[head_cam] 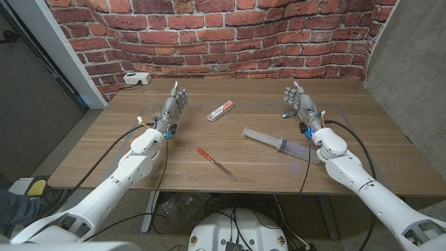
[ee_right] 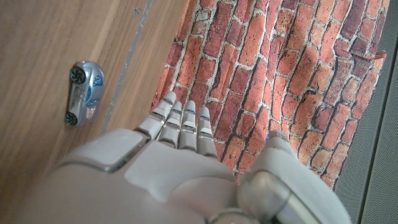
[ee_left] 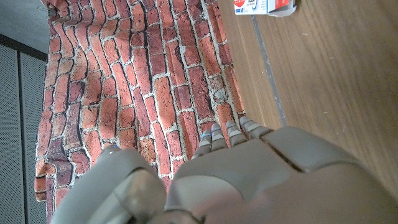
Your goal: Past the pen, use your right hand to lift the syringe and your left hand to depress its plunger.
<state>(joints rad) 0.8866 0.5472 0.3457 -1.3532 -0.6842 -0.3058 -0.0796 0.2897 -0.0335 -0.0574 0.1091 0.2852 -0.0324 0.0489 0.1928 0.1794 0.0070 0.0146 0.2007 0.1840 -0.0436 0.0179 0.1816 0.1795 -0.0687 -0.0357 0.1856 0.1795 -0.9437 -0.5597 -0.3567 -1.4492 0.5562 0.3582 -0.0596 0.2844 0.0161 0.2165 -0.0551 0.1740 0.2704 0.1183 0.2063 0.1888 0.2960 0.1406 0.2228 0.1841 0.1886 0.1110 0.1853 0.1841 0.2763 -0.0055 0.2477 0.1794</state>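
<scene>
From the head view, the left hand (head_cam: 176, 102) stood at the left side of the tabletop (head_cam: 104, 150), fingers straight and held close together, reaching toward the brick wall (head_cam: 209, 28); it held nothing and touched none of the loose things. The right hand (head_cam: 298, 101) stood at the right side in the same way, fingers extended, gripping nothing. The syringe (head_cam: 268, 141) lay on the tabletop between the two arms, nearer the right forearm, its clear barrel slanting toward the right arm and its far tip hard to make out against the arm. The pen (head_cam: 214, 162), red at one end, lay nearer the front edge, between the arms and apart from the syringe. A small red and white box (head_cam: 220, 111) lay farther back, between the hands. A small dark thing (head_cam: 287, 114) sat just beside the right hand, too small here to identify. A white power strip (head_cam: 137, 78) lay at the back left corner.

In the left wrist view, the back of the left hand (ee_left: 249, 180) showed with its fingers (ee_left: 227, 134) straight and side by side, nothing in them. The red and white box (ee_left: 264, 6) was cut off by the picture's edge.

In the right wrist view, the right hand (ee_right: 168, 174) showed its fingers (ee_right: 180, 124) straight and together, holding nothing. A small silver and blue toy car (ee_right: 83, 92) lay on the tabletop near the fingertips, not touched.
</scene>
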